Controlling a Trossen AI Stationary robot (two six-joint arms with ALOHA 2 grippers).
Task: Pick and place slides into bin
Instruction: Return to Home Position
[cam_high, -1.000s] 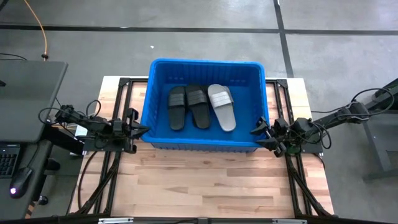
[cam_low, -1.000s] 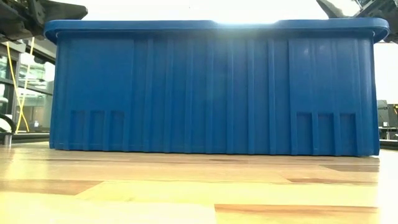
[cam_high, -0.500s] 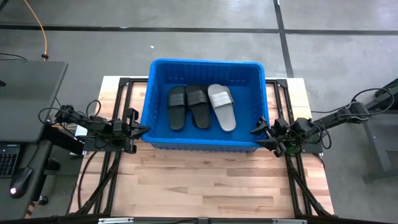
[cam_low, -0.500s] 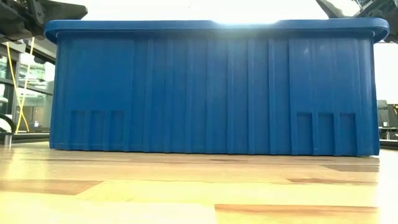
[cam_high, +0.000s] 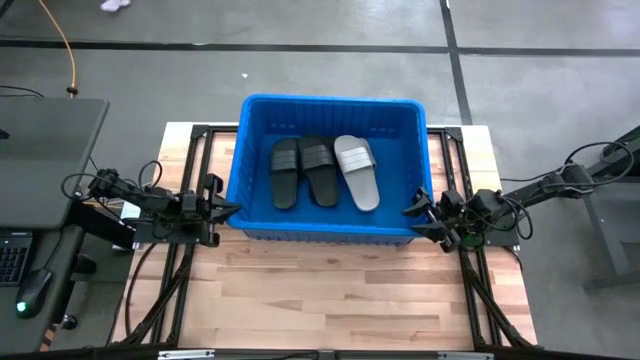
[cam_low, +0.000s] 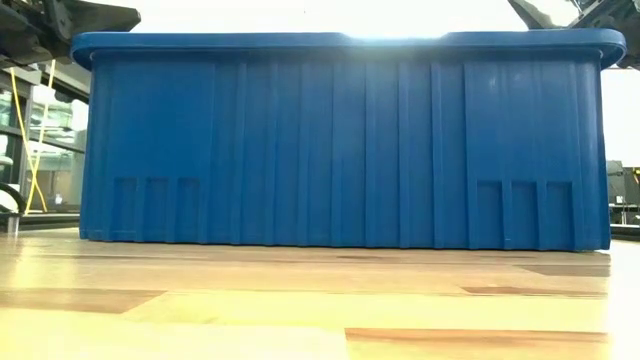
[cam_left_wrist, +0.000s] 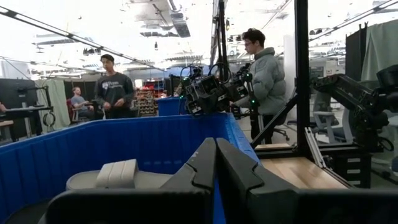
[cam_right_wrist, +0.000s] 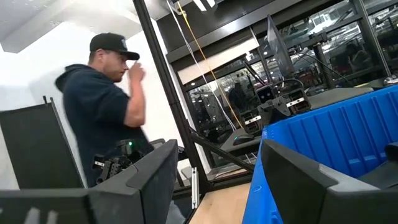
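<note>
3 slides (cam_high: 318, 170) show in bin (cam_high: 325, 102), mid-counter toward the back edge: two black, one grey (cam_high: 357, 172), side by side; can't tell if more lie under them; none on counter (cam_high: 330, 290); picking looks done, only homing left; left arm (cam_high: 205, 208) at bin's left wall, jaws shut, empty; right arm (cam_high: 440, 214) at bin's front right corner, jaws part open, empty

Two black slides (cam_high: 285, 173), one grey slide (cam_high: 357, 172) — one blue bin (cam_high: 330, 102)
</note>
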